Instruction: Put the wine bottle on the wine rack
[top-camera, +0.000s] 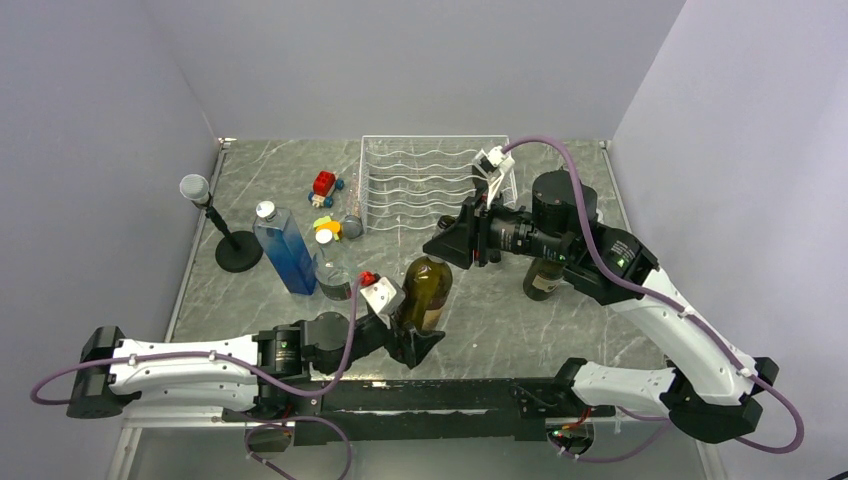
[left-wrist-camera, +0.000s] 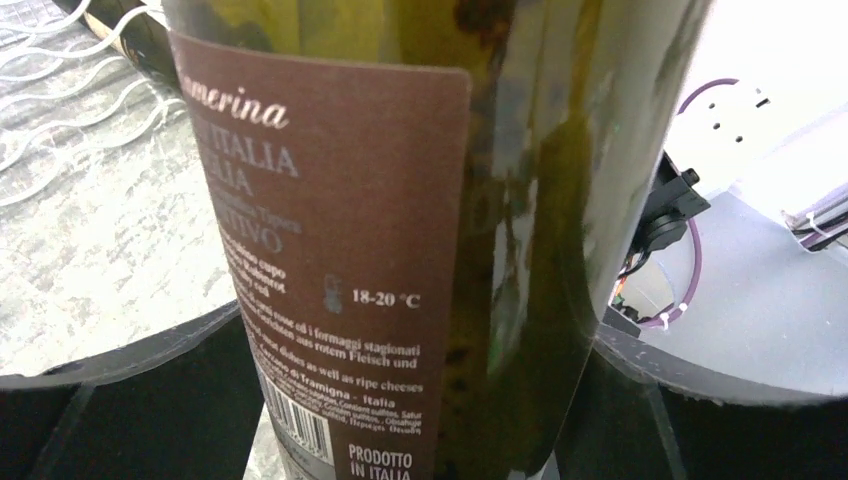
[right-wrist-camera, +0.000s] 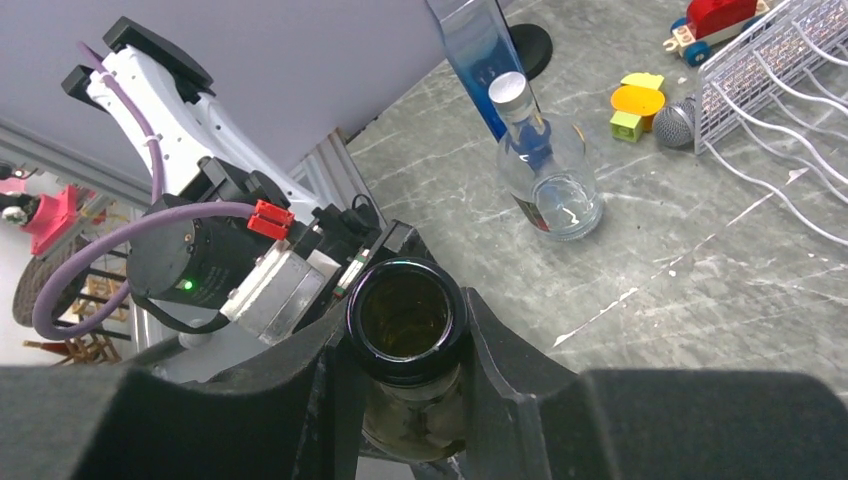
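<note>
Right wrist cam: my right gripper (right-wrist-camera: 405, 335) is clamped on the neck of the wine bottle (right-wrist-camera: 410, 425), I reckon to carry it to the wine rack (top-camera: 430, 180), while my left gripper (left-wrist-camera: 420, 410) gapes wide around its body.

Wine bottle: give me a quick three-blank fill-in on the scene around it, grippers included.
1. The right gripper is shut on the wine bottle, holding its ___, just below the open mouth.
2. The left gripper has its jaws ___ on either side of the bottle's labelled body.
3. The tall square bottle near the microphone holds ___ liquid.

Missing words: neck; open; blue.
</note>
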